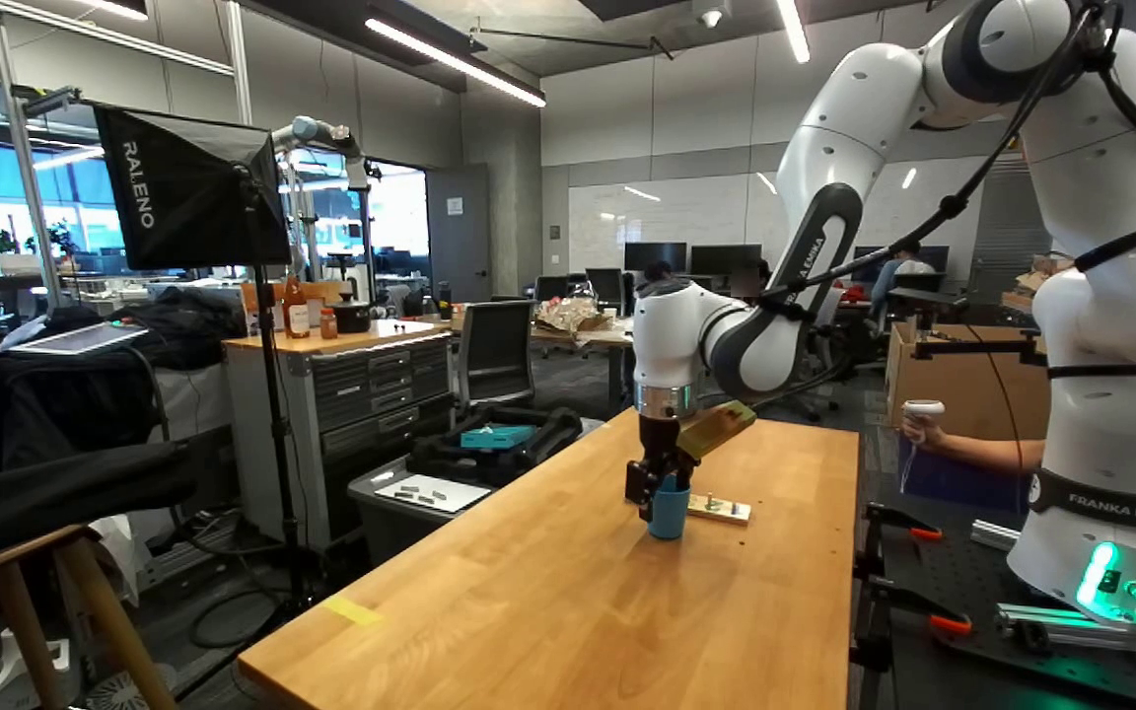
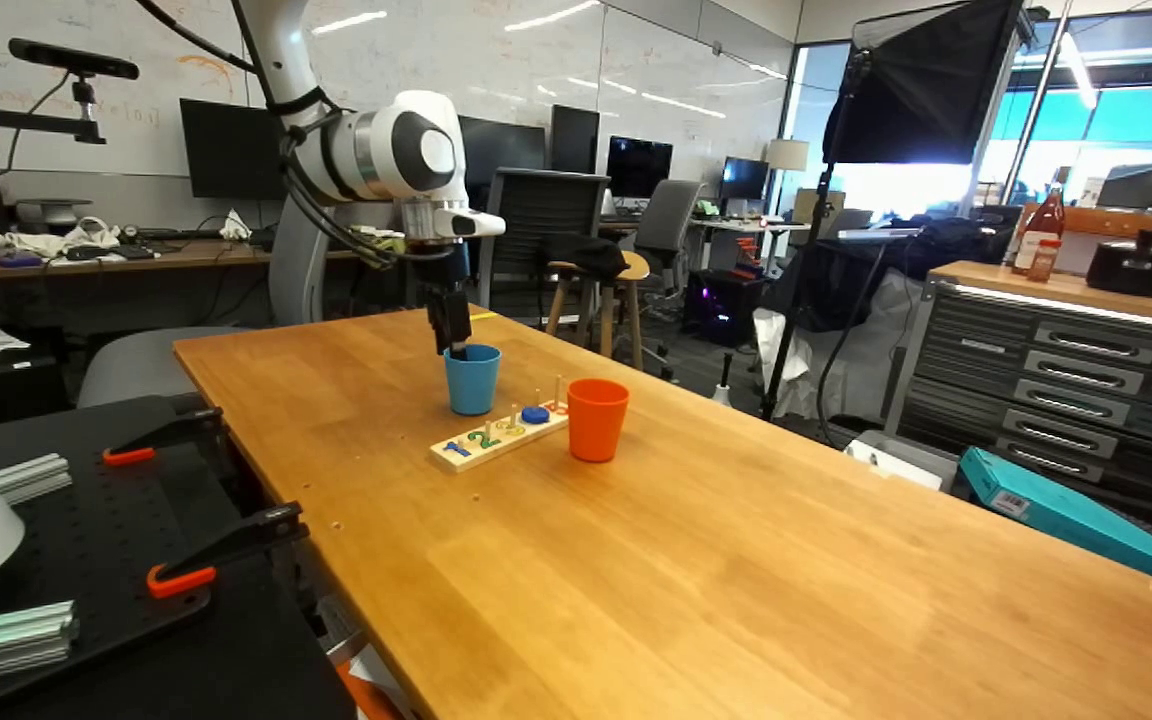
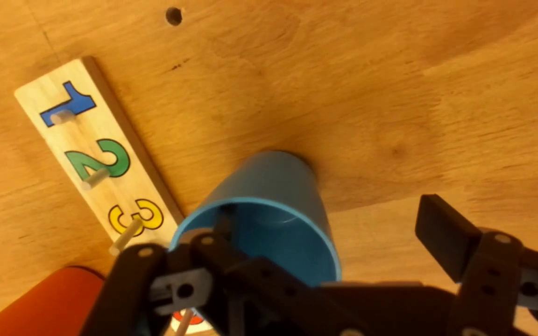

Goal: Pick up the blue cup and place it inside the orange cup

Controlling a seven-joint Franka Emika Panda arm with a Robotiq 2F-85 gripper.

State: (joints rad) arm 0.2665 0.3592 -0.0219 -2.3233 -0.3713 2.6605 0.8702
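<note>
The blue cup (image 1: 668,518) stands upright on the wooden table and also shows in an exterior view (image 2: 473,385) and in the wrist view (image 3: 283,179). The orange cup (image 2: 597,420) stands upright apart from it, past the number board; part of it shows at the lower left of the wrist view (image 3: 47,305). It is hidden in an exterior view. My gripper (image 3: 333,228) points down at the blue cup, open. One finger is inside the cup, the other outside it with a gap to the wall. The gripper also shows in both exterior views (image 1: 665,488) (image 2: 456,345).
A wooden number board (image 2: 481,455) with upright pegs and a blue disc lies between the cups, close to both; it also shows in the wrist view (image 3: 87,135). The table (image 2: 736,560) has a black bench (image 2: 166,500) with orange-tipped clamps along one side.
</note>
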